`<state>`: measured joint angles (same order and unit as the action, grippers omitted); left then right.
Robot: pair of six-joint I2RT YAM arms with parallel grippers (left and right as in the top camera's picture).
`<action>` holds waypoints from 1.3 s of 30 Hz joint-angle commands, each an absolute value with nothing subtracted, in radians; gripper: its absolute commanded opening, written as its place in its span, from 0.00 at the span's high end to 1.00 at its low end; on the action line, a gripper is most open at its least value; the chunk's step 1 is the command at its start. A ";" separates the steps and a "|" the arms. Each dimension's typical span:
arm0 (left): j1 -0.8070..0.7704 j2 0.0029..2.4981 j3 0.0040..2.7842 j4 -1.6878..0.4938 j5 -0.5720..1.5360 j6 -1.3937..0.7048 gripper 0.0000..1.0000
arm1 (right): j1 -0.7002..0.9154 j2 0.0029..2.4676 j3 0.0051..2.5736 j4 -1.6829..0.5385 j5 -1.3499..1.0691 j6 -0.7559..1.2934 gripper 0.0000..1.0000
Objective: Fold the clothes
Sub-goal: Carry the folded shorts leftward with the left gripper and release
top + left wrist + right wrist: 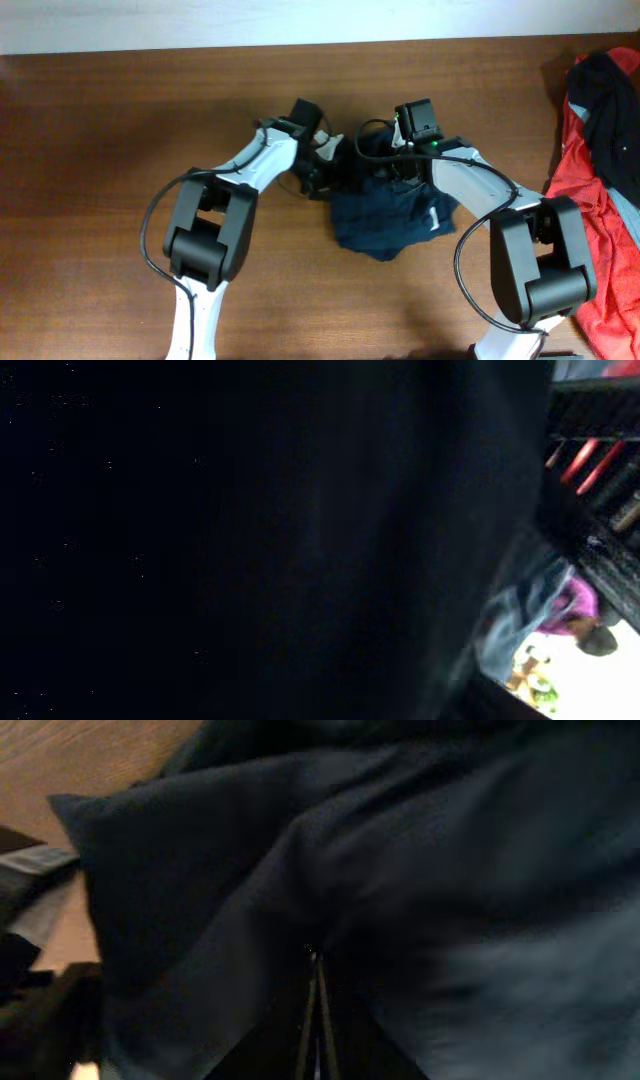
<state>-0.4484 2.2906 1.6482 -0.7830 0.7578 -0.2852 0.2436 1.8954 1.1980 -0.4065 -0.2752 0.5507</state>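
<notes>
The clothes, dark navy shorts with a small white label, lie bunched at the middle of the wooden table. My left gripper is at their upper left edge. Dark cloth fills nearly all of the left wrist view, hiding its fingers. My right gripper is over the upper middle of the shorts. In the right wrist view its fingers are pressed together with the navy cloth gathered in folds at their tip.
A heap of red, black and grey garments lies along the table's right edge, beside the right arm's base. Bare wood shows at the upper left of the right wrist view.
</notes>
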 commanded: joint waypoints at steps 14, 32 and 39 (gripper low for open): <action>-0.337 2.263 1.624 -0.839 0.647 -0.154 0.99 | 0.232 1.797 1.228 -0.559 -0.206 0.399 0.96; 0.087 1.971 1.599 -0.887 0.248 -0.311 1.00 | 0.234 1.508 1.246 -0.683 -0.150 0.352 0.96; 0.299 1.971 1.536 -0.883 0.186 -0.348 1.00 | 0.234 1.508 1.246 -0.712 -0.150 0.352 0.96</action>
